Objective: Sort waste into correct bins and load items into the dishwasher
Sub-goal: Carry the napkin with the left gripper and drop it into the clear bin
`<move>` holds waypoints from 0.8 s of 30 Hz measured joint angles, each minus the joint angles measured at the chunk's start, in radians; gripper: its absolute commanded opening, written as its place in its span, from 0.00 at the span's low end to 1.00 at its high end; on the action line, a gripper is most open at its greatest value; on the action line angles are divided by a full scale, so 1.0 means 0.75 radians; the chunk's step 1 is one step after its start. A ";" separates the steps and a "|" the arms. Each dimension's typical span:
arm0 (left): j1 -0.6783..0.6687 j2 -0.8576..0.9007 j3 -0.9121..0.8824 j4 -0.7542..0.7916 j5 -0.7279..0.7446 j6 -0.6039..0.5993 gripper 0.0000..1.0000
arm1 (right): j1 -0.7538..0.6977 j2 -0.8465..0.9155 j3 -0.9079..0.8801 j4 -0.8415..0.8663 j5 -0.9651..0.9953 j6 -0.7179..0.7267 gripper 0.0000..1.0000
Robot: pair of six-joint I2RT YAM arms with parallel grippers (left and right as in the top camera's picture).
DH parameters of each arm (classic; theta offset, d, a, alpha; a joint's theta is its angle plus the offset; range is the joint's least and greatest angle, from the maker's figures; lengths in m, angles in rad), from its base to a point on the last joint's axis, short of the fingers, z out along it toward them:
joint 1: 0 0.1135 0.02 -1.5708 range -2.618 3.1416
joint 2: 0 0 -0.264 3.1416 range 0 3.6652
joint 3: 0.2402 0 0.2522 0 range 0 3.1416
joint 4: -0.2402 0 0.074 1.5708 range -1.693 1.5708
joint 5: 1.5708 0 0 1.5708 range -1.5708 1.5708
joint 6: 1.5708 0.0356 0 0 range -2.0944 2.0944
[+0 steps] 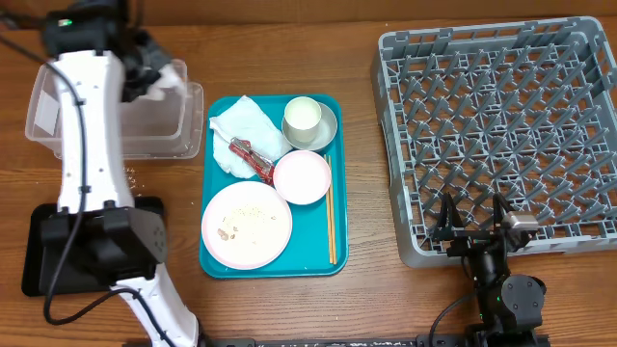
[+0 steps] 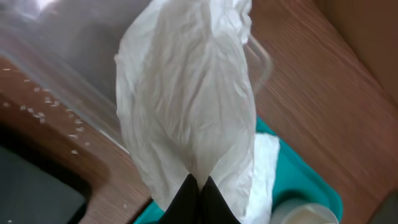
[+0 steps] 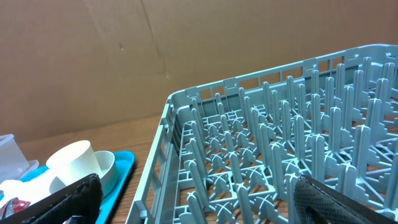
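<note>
Over the clear tub (image 1: 43, 120), white napkin (image 2: 186, 93) pinched in left end effector (image 2: 198, 186)

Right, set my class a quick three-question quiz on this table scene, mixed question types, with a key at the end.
1. True or false: the right gripper is shut.
2. What does the left gripper hold?
3. Fill in: the cup sits in a ___ on the tray.

Key: 1 false, it is open; 2 a napkin; 3 bowl.
</note>
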 measured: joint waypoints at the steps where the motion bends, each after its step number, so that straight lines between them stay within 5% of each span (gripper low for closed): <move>1: 0.030 0.000 0.000 -0.001 -0.003 -0.023 0.04 | 0.000 0.000 0.000 0.000 0.000 0.000 1.00; 14: 0.163 0.001 0.000 0.072 -0.009 -0.184 0.14 | 0.000 0.000 -0.001 0.000 0.001 0.000 1.00; 16: 0.163 0.002 0.000 0.087 -0.013 -0.187 0.21 | 0.000 0.000 0.000 0.000 0.000 0.001 1.00; 19: 0.163 0.004 0.000 0.095 -0.028 -0.195 0.53 | 0.000 0.000 0.000 -0.001 0.000 0.000 1.00; 24: 0.163 0.012 0.000 0.078 -0.036 -0.181 0.56 | 0.000 0.000 0.000 0.000 0.000 0.000 1.00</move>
